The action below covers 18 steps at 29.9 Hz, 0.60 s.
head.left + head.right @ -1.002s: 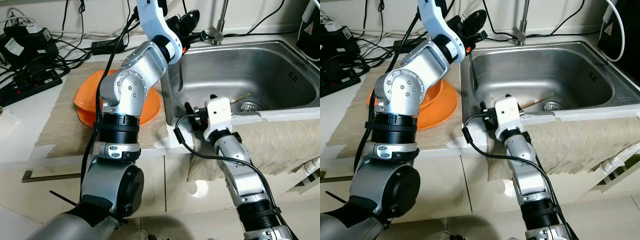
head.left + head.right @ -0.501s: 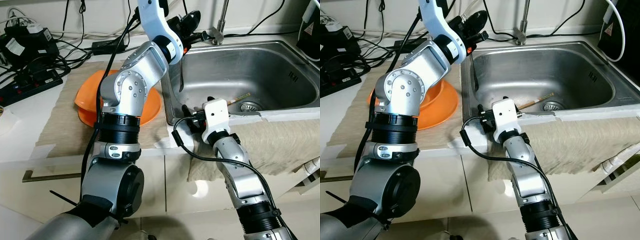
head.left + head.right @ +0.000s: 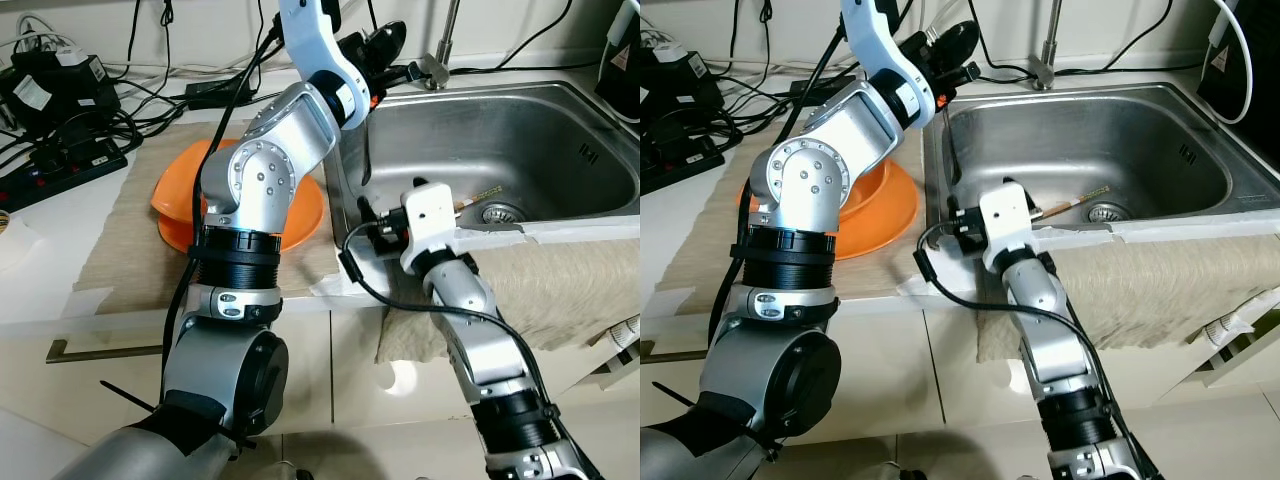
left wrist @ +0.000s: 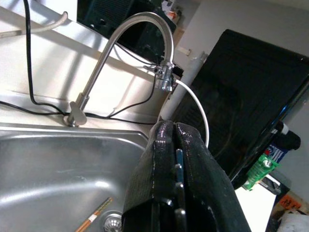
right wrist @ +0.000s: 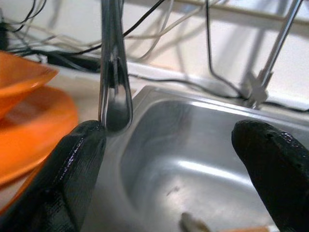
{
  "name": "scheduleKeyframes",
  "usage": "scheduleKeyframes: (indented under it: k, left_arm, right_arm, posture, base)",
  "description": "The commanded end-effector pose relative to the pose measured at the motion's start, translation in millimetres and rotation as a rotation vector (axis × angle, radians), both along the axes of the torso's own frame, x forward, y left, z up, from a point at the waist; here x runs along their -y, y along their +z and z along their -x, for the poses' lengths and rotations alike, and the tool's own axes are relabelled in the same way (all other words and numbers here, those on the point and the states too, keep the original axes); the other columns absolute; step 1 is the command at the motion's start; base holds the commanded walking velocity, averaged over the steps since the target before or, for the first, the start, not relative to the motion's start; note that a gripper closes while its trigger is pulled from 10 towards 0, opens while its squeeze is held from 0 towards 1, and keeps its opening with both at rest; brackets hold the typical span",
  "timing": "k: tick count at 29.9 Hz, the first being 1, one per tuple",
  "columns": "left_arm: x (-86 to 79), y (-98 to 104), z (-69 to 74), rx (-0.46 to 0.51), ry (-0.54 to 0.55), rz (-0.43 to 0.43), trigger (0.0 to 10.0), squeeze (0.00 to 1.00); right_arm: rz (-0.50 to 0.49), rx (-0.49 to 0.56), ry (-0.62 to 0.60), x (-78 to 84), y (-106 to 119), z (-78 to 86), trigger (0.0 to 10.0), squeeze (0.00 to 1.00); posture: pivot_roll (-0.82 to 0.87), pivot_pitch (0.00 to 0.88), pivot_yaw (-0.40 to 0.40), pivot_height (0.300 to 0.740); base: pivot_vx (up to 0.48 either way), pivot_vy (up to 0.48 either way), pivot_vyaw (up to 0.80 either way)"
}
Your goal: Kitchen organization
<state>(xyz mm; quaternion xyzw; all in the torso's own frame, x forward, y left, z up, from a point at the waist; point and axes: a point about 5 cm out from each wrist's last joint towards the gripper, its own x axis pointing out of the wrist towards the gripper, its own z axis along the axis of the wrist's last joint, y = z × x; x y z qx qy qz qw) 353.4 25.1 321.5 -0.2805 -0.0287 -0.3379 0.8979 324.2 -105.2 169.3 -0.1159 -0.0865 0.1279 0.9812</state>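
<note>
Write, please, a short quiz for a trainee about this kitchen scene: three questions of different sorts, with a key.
1. Fill in: the stacked orange dishes stand on the robot's ____ side of the stainless steel sink.
2. Where does the thin wooden chopstick lie? A) on the orange dishes B) inside the sink, near the drain C) on the beige cloth
3. True or false: the left end effector is shut on a shiny metal utensil, and the right end effector is open.
Key: 1 left; 2 B; 3 true.
</note>
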Motion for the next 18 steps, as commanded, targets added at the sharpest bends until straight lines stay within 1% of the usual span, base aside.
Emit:
scheduleKeyframes:
  k: [1, 7, 12, 18]
  left_arm:
    - [16.6, -9, 8.4, -0.049, -0.055, 0.029, 0.0, 0.00]
    - [25.7, -15, 16.3, -0.080, -0.106, 0.035, 0.0, 0.00]
    - [28.6, -15, 19.4, -0.090, -0.131, 0.042, 0.0, 0.00]
    - [34.9, -16, 25.4, -0.104, -0.176, 0.048, 0.0, 0.00]
  right_arm:
    - [-0.007, 0.014, -0.010, 0.6, 5, -4.2, 10.0, 0.00]
    - [-0.007, 0.018, -0.004, -3.2, 8, -11.8, 10.0, 0.00]
    - [-0.008, 0.014, -0.005, -3.6, 8, -15.4, 10.0, 0.00]
    - [-0.007, 0.002, 0.022, -11.7, 7, -20.1, 10.0, 0.00]
  posture:
    - [-0.04, 0.000, 0.084, 0.740]
    - [-0.03, 0.000, 0.079, 0.740]
    - [-0.03, 0.000, 0.078, 0.740]
    - [-0.03, 0.000, 0.080, 0.740]
  base:
    - [0.000, 0.000, 0.00]
    - [0.000, 0.000, 0.00]
    - [0.000, 0.000, 0.00]
    - [0.000, 0.000, 0.00]
